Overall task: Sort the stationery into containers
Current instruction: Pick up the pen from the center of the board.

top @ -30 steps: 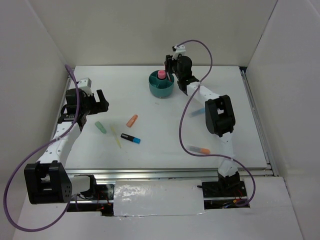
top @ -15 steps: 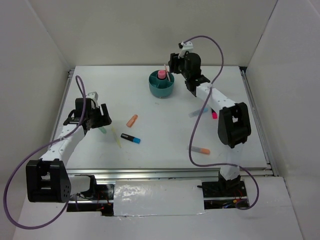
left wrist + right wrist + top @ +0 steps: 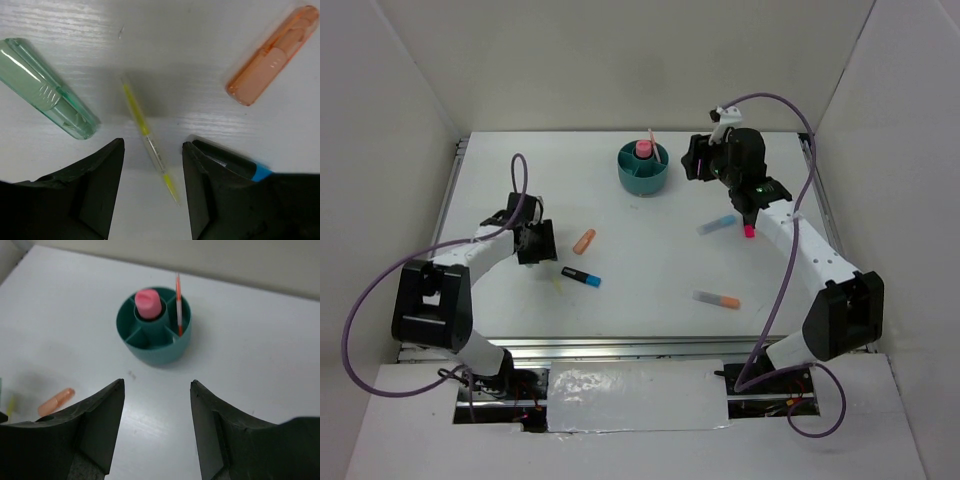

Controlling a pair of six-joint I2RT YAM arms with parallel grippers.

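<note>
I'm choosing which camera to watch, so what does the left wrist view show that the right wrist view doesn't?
Left wrist only: the black-and-blue marker, plus clear views of the mint green marker and yellow pen. Right wrist only: the teal organizer, pink marker in its centre well, thin orange pen. Both: the orange marker.

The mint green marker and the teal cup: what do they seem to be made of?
The mint green marker: probably clear tinted plastic with a glossy finish; its inner parts show through the shell, and it carries bright highlights. The teal cup: probably opaque moulded plastic, smooth and rather matt; its colour is even and nothing shows through the wall.
</note>
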